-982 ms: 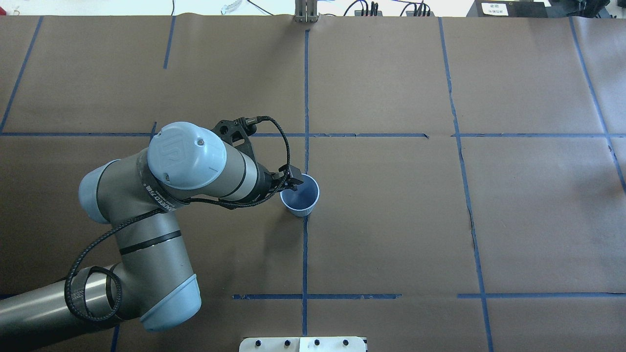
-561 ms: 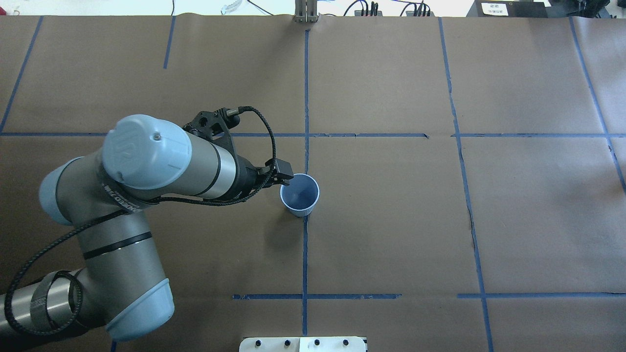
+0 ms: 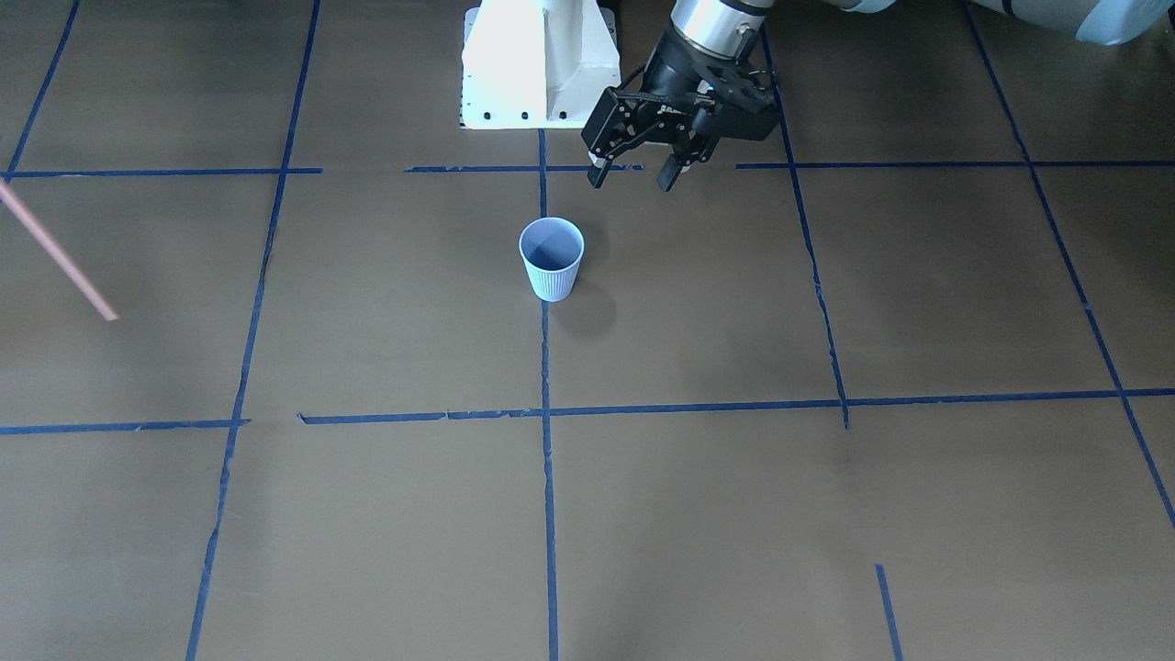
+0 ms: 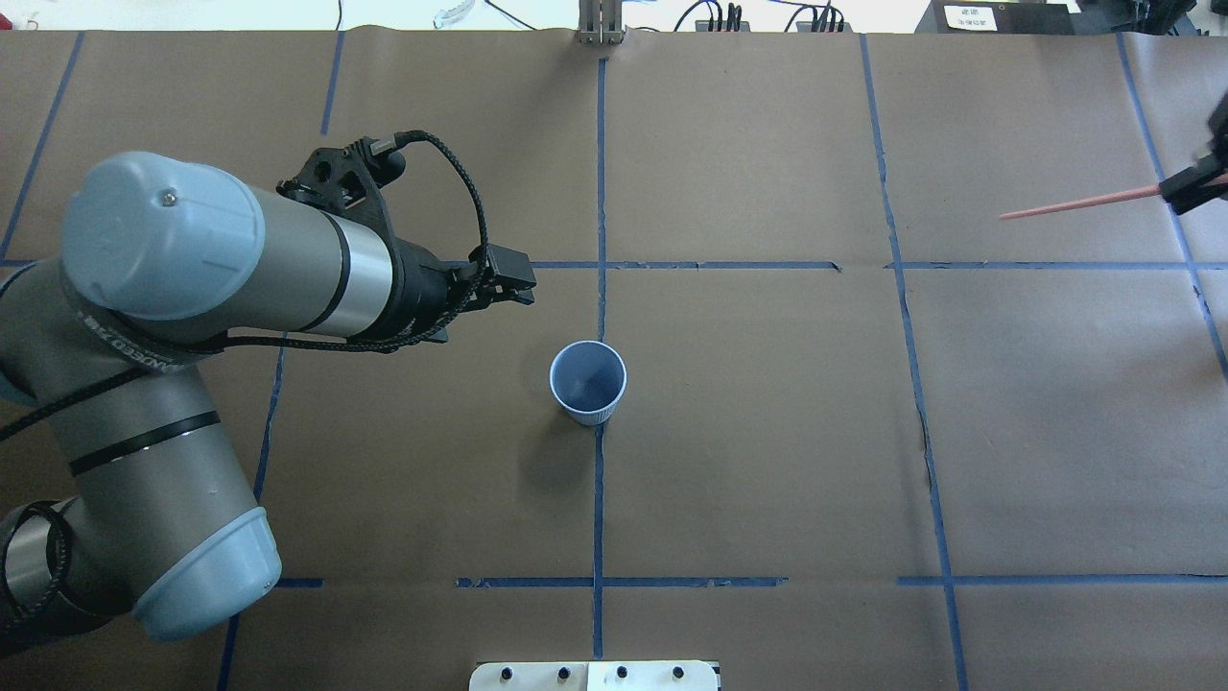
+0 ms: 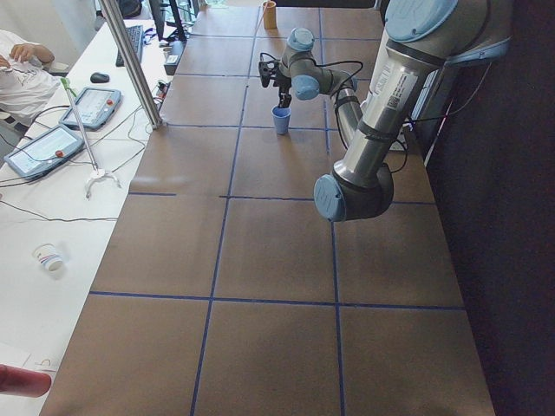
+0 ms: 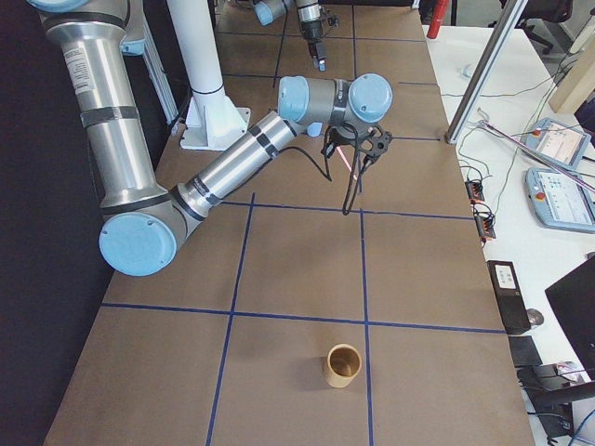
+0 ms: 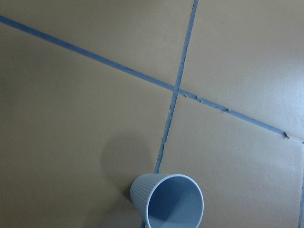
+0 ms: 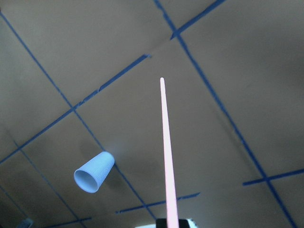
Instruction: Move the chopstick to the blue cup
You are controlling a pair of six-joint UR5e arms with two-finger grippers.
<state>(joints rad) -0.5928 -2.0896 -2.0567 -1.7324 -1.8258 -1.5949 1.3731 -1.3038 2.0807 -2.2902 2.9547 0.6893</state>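
Right gripper — being cropped by the overhead view's edge; chopstick running off the front view's left side; cup being clipped in left-wrist view.

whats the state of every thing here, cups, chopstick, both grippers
blue cup, upright, empty
chopstick, in the air, gripped at one end, not in the blue cup
right gripper, shut on the chopstick
left gripper, open, empty, clear of the blue cup
brown cup, upright

Silver-grey arms, pale-blue joint caps; black braided cables
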